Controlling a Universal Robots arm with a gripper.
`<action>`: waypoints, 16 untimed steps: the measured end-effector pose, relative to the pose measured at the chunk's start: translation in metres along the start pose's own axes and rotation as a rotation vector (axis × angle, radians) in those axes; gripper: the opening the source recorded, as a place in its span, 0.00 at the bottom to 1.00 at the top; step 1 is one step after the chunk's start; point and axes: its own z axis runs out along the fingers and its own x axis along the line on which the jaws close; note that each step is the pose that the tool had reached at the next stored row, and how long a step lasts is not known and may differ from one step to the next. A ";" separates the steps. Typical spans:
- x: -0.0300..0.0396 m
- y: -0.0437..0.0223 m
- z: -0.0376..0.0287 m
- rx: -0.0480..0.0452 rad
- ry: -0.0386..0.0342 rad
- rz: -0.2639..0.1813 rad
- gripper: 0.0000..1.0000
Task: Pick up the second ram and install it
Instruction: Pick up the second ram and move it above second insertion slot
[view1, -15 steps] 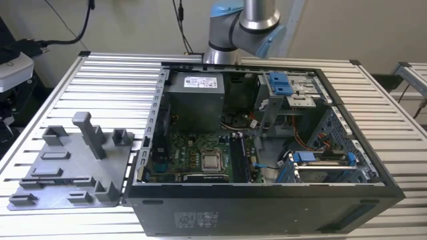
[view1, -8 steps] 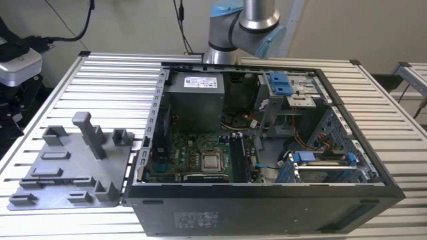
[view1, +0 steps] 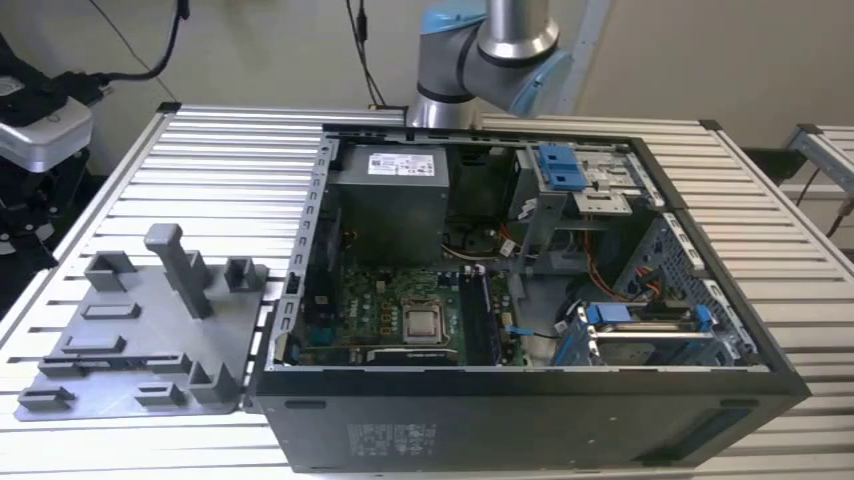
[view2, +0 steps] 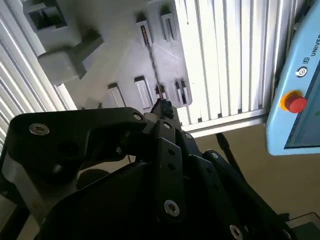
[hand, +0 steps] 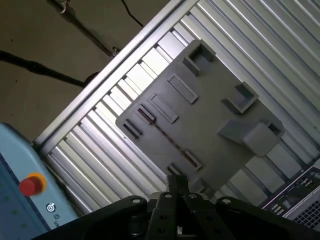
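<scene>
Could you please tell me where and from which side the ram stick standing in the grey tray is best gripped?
Probably the free middle of the ram stick, from straight above, clamping its two flat faces. It stands on its long edge on the grey tray, and small holders flank its ends, so the ends look blocked.
</scene>
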 end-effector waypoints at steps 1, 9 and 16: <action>0.0001 0.0004 0.0004 -0.0074 -0.0077 -0.004 0.11; 0.0007 0.0011 0.0019 -0.0310 -0.0293 -0.099 0.11; 0.0003 0.0020 0.0028 -0.0291 -0.0246 -0.202 0.11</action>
